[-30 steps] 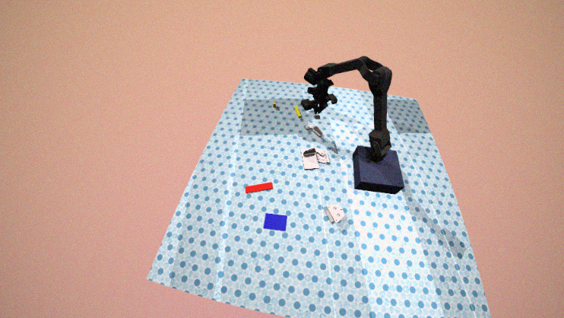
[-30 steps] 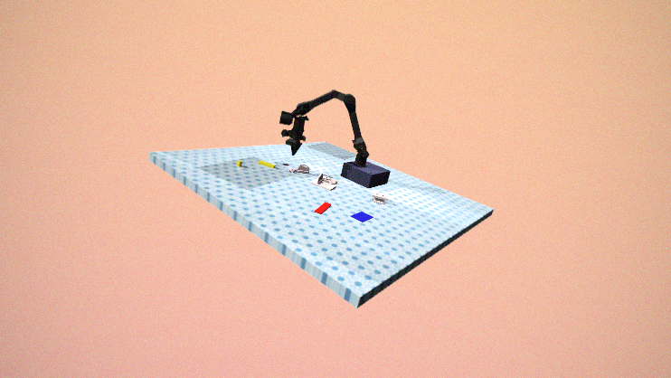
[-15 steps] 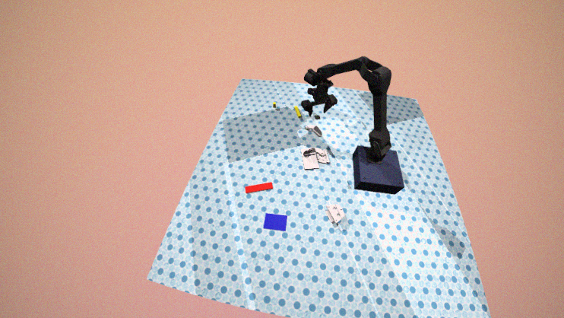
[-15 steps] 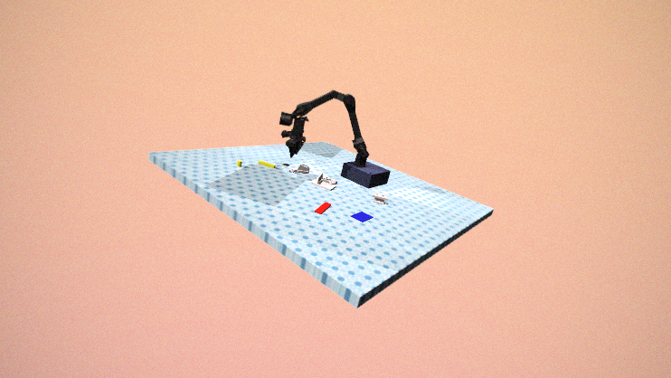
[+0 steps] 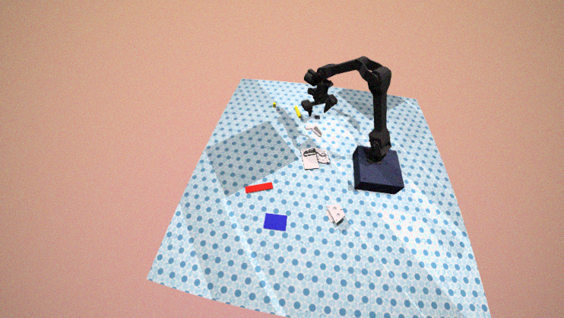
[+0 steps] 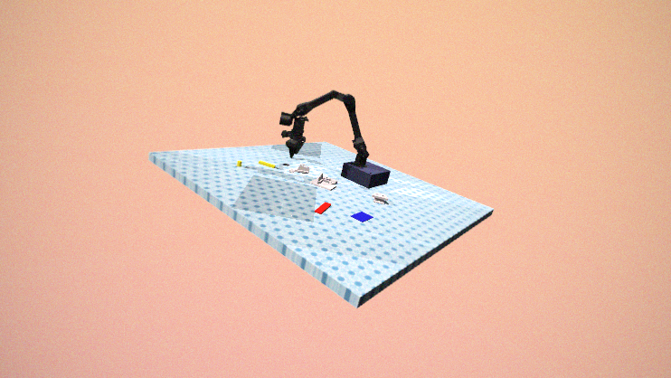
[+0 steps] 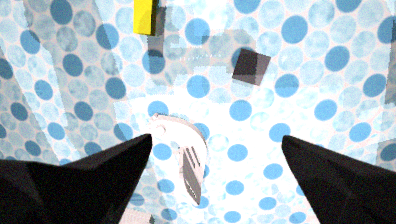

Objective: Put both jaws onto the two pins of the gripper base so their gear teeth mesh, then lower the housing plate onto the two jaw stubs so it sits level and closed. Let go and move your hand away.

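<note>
A loose white jaw [image 5: 316, 131] [image 6: 303, 168] [image 7: 187, 134] lies on the table, curved, with ridges at one end. My gripper [image 5: 317, 112] [image 6: 291, 155] [image 7: 215, 140] is open and empty, above the table near this jaw; in the wrist view the jaw shows between the fingers, nearer the left one. The white gripper base [image 5: 311, 163] [image 6: 329, 186] [image 7: 134, 217] lies closer to the arm's foot, with another jaw-like part on it. Whether that part sits on a pin or meshes is too small to tell. The white housing plate [image 5: 335, 213] [image 6: 380, 197] lies apart, looking slightly tilted.
A yellow bar [image 5: 297, 111] [image 6: 267, 164] [image 7: 143, 17] and a small dark square [image 5: 317, 117] [image 6: 285, 165] [image 7: 251, 67] lie near the gripper. A small yellow block [image 5: 274, 104] [image 6: 239, 164] lies farther out. A red bar [image 5: 258, 187] [image 6: 323, 208] and a blue rectangle [image 5: 275, 221] [image 6: 362, 216] lie beyond the base.
</note>
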`<state>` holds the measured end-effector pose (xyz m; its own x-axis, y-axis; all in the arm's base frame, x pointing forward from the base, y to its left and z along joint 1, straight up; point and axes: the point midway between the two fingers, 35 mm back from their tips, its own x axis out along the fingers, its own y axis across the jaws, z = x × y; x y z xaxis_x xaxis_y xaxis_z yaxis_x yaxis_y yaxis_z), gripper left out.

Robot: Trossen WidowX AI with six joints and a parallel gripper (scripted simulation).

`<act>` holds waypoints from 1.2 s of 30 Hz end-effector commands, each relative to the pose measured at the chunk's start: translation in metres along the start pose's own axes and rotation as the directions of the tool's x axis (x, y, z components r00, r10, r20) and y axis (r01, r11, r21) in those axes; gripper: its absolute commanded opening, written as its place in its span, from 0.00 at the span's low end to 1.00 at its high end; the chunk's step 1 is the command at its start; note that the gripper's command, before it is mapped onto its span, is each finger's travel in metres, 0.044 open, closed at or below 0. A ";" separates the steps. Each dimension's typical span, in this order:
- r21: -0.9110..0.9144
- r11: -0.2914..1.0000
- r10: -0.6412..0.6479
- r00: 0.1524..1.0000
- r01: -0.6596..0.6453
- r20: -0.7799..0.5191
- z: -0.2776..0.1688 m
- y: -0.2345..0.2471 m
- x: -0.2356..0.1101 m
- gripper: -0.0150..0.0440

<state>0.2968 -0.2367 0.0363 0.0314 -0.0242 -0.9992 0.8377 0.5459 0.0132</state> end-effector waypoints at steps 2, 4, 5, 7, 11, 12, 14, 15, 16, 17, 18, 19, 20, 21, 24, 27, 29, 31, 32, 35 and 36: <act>0.000 1.000 0.000 1.000 0.000 0.001 0.000 0.000 0.000 1.00; 0.000 1.000 0.000 1.000 0.000 0.001 0.000 0.000 0.000 1.00; 0.000 1.000 0.000 1.000 0.000 0.001 0.000 0.000 0.000 1.00; 0.000 1.000 0.000 1.000 0.000 0.001 0.000 0.000 0.000 1.00; -0.001 1.000 0.000 1.000 0.000 -0.001 0.000 0.000 -0.001 0.96; -0.003 1.000 -0.001 1.000 0.001 -0.005 -0.001 -0.001 -0.005 0.91; -0.003 1.000 -0.002 1.000 0.002 -0.007 -0.002 -0.001 -0.007 0.82; -0.003 1.000 -0.002 1.000 0.002 -0.007 -0.002 -0.001 -0.007 0.78; -0.003 1.000 -0.002 1.000 0.002 -0.007 -0.002 -0.001 -0.007 0.73; -0.003 1.000 -0.002 1.000 0.002 -0.007 -0.002 -0.001 -0.007 0.69; -0.003 1.000 -0.002 1.000 0.002 -0.007 -0.002 -0.001 -0.007 0.64; -0.003 1.000 -0.002 1.000 0.002 -0.007 -0.002 -0.001 -0.007 0.60; -0.003 1.000 -0.002 1.000 0.002 -0.007 -0.002 -0.001 -0.007 0.56; -0.003 1.000 -0.002 1.000 0.002 -0.007 -0.002 -0.001 -0.007 0.51; -0.003 1.000 -0.002 1.000 0.002 -0.007 -0.002 -0.001 -0.007 0.38; -0.003 1.000 -0.002 1.000 0.002 -0.007 -0.002 -0.001 -0.007 0.25; -0.003 1.000 -0.002 1.000 0.002 -0.007 -0.002 -0.001 -0.007 0.25; -0.003 1.000 -0.002 1.000 0.002 -0.007 -0.002 -0.001 -0.007 0.25; -0.003 1.000 -0.002 1.000 0.002 -0.007 -0.002 -0.001 -0.007 0.25; -0.003 1.000 -0.002 1.000 0.002 -0.007 -0.002 -0.001 -0.007 0.25; -0.003 1.000 -0.002 1.000 0.002 -0.007 -0.002 -0.001 -0.007 0.25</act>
<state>0.2951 -0.2359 0.0428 0.0271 -0.0210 -0.9994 0.8383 0.5452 0.0113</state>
